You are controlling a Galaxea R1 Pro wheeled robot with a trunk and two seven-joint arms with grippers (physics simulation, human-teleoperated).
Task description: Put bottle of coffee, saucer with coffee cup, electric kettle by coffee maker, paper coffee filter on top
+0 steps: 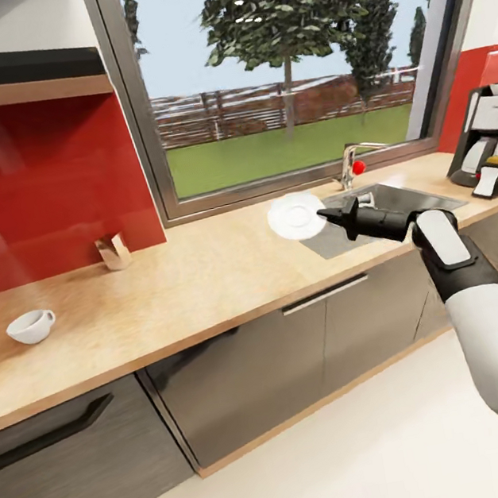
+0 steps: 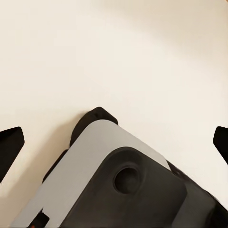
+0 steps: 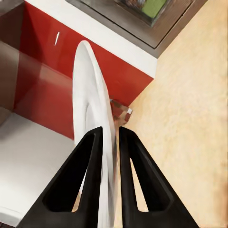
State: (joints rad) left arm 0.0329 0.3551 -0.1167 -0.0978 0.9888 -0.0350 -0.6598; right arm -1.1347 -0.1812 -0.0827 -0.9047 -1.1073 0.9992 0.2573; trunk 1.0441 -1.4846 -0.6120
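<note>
Your head camera looks down along the kitchen countertop (image 1: 207, 288) toward the window (image 1: 278, 75). Your right wrist camera sits close behind the saucer (image 3: 92, 128), sharing that countertop. Your left wrist camera faces the pale floor (image 2: 118, 57).

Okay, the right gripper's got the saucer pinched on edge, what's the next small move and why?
Probably carry the saucer rightward over the sink toward the coffee maker. The right gripper is shut on its rim, holding it tilted above the kitchen countertop, while the coffee maker stands at the far right and the coffee cup waits far left.
</note>
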